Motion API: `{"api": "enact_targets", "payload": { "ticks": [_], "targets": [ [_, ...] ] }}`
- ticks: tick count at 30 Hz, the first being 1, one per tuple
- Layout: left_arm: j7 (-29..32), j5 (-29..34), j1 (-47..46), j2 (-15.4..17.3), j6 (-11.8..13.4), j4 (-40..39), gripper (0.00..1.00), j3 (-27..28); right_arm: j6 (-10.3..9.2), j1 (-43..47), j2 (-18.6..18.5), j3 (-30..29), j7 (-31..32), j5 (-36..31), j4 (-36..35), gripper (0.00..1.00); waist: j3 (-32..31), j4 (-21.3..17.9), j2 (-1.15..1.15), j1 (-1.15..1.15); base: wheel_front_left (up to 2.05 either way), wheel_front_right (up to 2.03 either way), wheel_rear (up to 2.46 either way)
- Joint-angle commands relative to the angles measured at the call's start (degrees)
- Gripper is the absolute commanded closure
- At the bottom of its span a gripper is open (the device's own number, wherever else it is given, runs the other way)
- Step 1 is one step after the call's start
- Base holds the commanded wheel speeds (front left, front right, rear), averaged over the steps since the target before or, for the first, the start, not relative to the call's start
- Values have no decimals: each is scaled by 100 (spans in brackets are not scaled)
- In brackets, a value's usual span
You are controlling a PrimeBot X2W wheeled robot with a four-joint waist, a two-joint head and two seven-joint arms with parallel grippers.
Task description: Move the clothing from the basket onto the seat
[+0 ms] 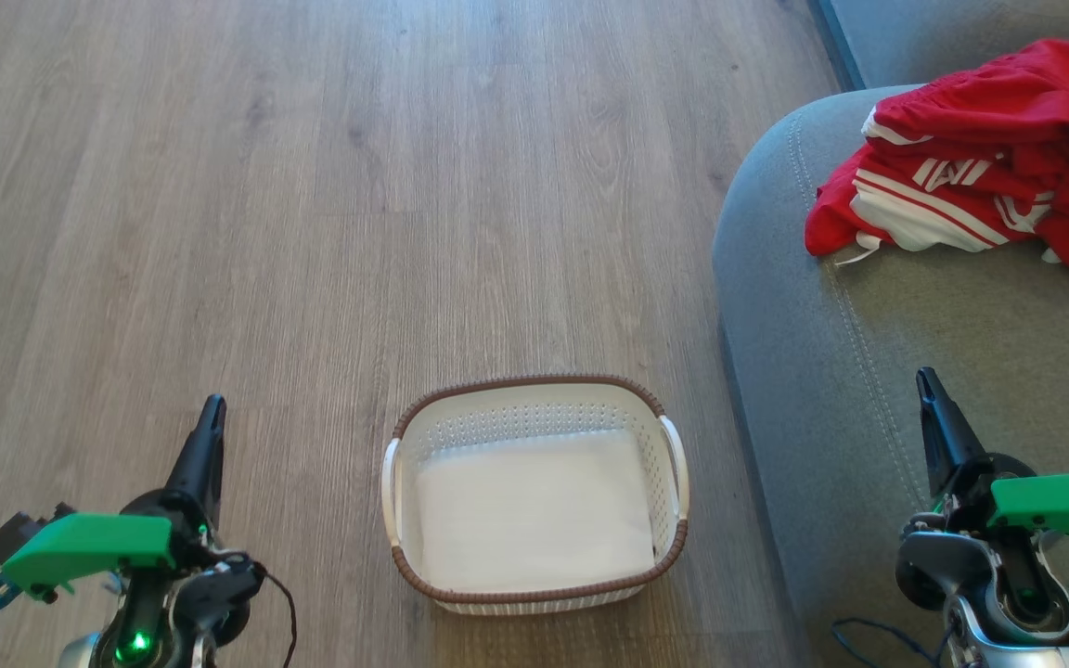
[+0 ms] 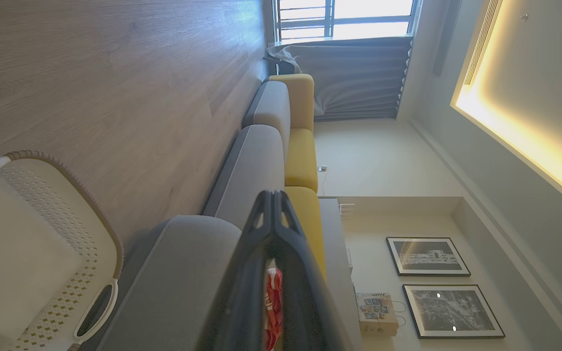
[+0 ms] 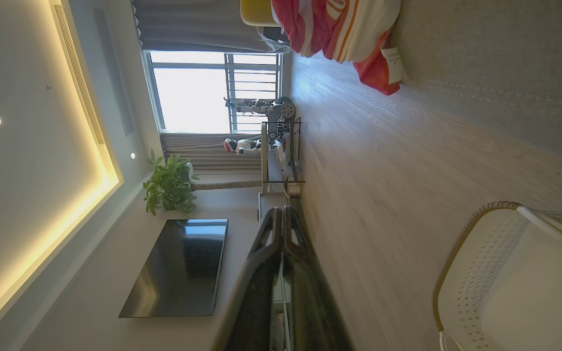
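The red clothing with white stripes lies heaped on the grey seat at the upper right; it also shows as clothing in the right wrist view. On the wooden floor stands the white basket with a brown rim, holding just a flat white liner sheet. My left gripper is shut and empty at the lower left, beside the basket. My right gripper is shut and empty above the seat's front part, well below the clothing. Their fingertips meet in both wrist views, left gripper and right gripper.
Wooden floor stretches left of and behind the basket. Yellow back cushions line the sofa. A dark TV screen, a potted plant and a shelf stand across the room by the window.
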Motion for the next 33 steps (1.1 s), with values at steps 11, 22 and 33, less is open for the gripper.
{"api": "enact_targets", "payload": {
  "ticks": [11, 22, 33],
  "targets": [
    [37, -21, -292, 52, -31, -198, 100, 184, 2, -213, -189, 263, -145, 178, -249, 100, 1, 0, 0, 0, 0, 0, 0],
    [37, -21, -292, 52, -31, -199, 100, 183, 2, -208, -278, 382, -238, 284, -271, 100, 1, 0, 0, 0, 0, 0, 0],
    [37, -21, -291, 52, -31, -200, 100, 183, 2, -204, -385, 525, -350, 411, -301, 100, 2, 1, 0, 0, 0, 0, 0]
  ]
}}
